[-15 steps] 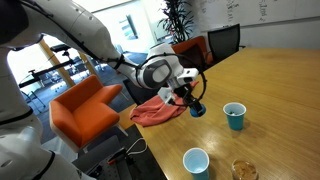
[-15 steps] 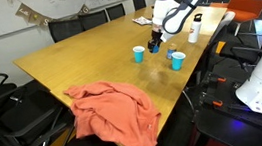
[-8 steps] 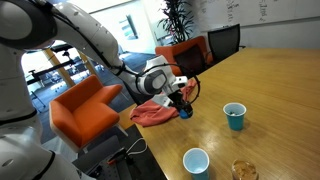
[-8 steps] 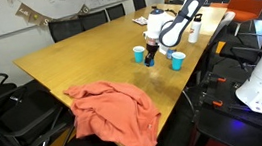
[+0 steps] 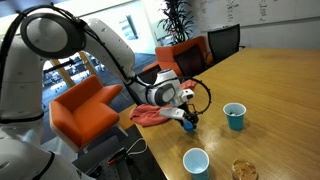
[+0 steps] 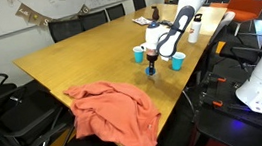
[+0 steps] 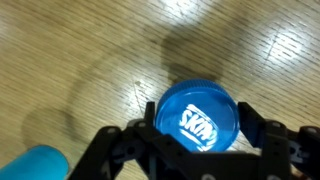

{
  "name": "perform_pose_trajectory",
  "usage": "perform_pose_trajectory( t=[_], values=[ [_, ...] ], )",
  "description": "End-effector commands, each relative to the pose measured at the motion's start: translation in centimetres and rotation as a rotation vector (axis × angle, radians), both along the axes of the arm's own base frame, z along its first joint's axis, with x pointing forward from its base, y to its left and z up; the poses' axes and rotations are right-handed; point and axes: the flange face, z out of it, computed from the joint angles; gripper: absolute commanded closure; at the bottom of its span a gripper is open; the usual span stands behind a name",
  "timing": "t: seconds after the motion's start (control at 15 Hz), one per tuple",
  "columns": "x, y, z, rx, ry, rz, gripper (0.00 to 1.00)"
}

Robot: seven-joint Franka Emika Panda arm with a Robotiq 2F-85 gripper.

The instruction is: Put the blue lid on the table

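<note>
The blue lid (image 7: 200,115) is a round bright-blue disc with white lettering, held flat between my gripper's (image 7: 200,135) two black fingers. In both exterior views my gripper (image 5: 188,120) (image 6: 152,70) is shut on the lid, pointing down and very low over the light-brown wooden table (image 5: 270,90) (image 6: 79,59). In the wrist view the wood (image 7: 80,50) lies close beneath the lid. I cannot tell whether the lid touches the table.
A teal cup (image 5: 234,116) (image 6: 139,54) and a light-blue cup (image 5: 196,161) (image 6: 177,60) stand near the gripper. A red cloth (image 5: 150,113) (image 6: 115,110) lies at the table's end. A jar (image 5: 244,171) is on the table. An orange chair (image 5: 85,110) stands beside the table.
My gripper has moved down and away from the cups toward the cloth end of the table, carrying the blue lid from above the table to just over its surface.
</note>
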Motion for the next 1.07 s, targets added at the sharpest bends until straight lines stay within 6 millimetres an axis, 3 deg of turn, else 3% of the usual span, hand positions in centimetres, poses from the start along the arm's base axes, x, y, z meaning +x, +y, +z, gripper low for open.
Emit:
perform_pose_trajectory(
  t=[0.0, 0.27, 0.73, 1.0],
  values=[
    [1.0, 0.0, -0.2, -0.018, -0.026, 0.054, 0.0],
    [0.6, 0.3, 3.0, 0.002, -0.101, 0.022, 0.0],
    [-1.7, -2.4, 13.7, 0.053, -0.27, -0.358, 0.0],
    [-3.1, -4.3, 18.3, 0.037, -0.338, -0.581, 0.0]
  ],
)
